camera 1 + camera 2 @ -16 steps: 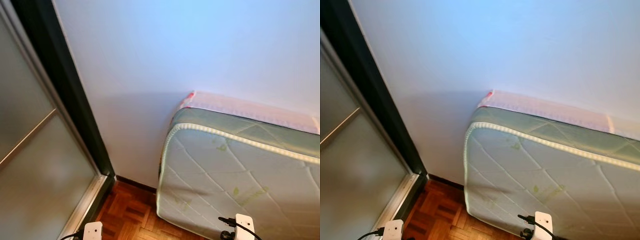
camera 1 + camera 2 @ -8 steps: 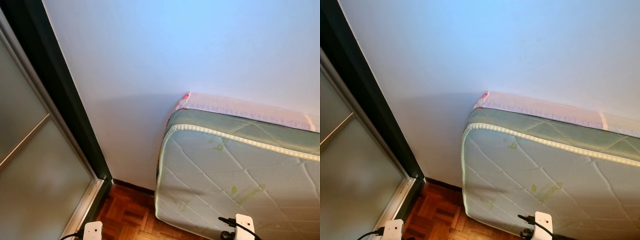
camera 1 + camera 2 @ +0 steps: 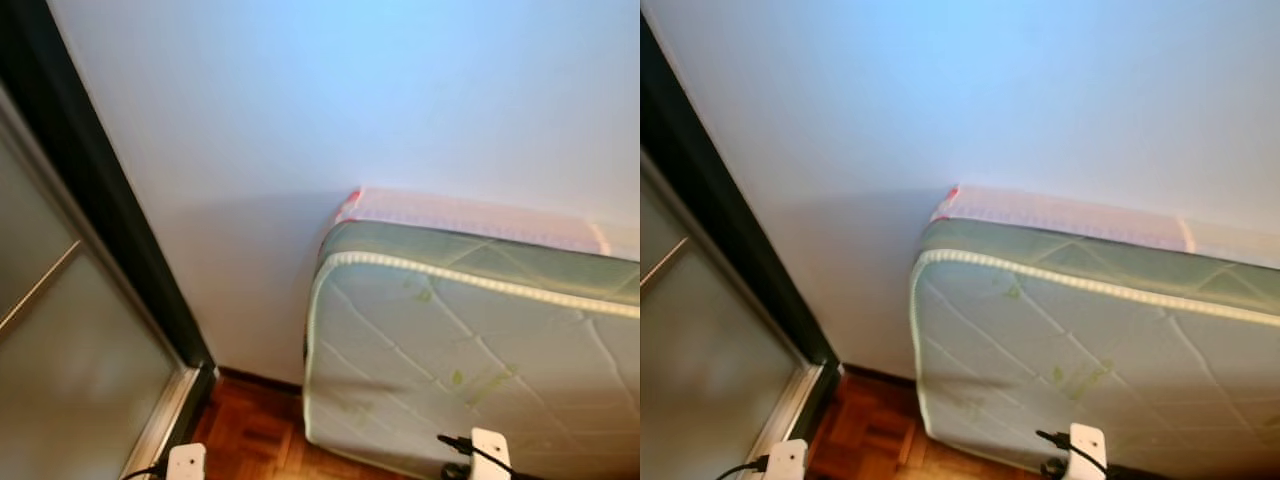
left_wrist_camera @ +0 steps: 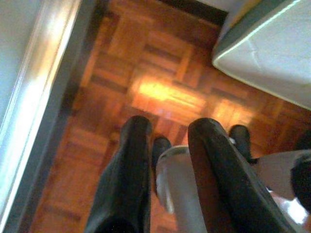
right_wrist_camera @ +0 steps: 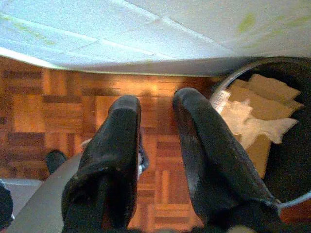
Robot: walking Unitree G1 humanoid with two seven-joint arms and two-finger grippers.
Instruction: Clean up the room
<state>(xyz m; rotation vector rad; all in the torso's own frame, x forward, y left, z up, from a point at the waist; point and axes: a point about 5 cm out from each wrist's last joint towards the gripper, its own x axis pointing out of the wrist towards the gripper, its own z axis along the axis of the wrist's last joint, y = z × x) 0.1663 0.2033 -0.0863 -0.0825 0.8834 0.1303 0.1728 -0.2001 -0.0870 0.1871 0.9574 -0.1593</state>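
A pale green quilted mattress [image 3: 470, 350] stands on its edge against the white wall [image 3: 330, 100], with a pink-white sheet [image 3: 460, 212] along its top. Both arms hang low over the parquet floor [image 4: 160, 73]. My left gripper [image 4: 170, 126] is open and holds nothing, near the mattress's lower corner [image 4: 262, 48]. My right gripper [image 5: 158, 99] is also open and empty, just below the mattress face [image 5: 146, 29] and beside a dark round bin [image 5: 228, 80] holding crumpled paper [image 5: 252, 116] and cardboard.
A frosted sliding door [image 3: 70, 380] in a dark frame [image 3: 100, 200] stands at the left, its metal track [image 4: 39, 82] running along the floor. A narrow strip of parquet [image 3: 250, 440] lies between door and mattress.
The whole picture has slid left and gone a little blurred, so the camera has turned slightly right. Mattress, door and arms have not visibly moved.
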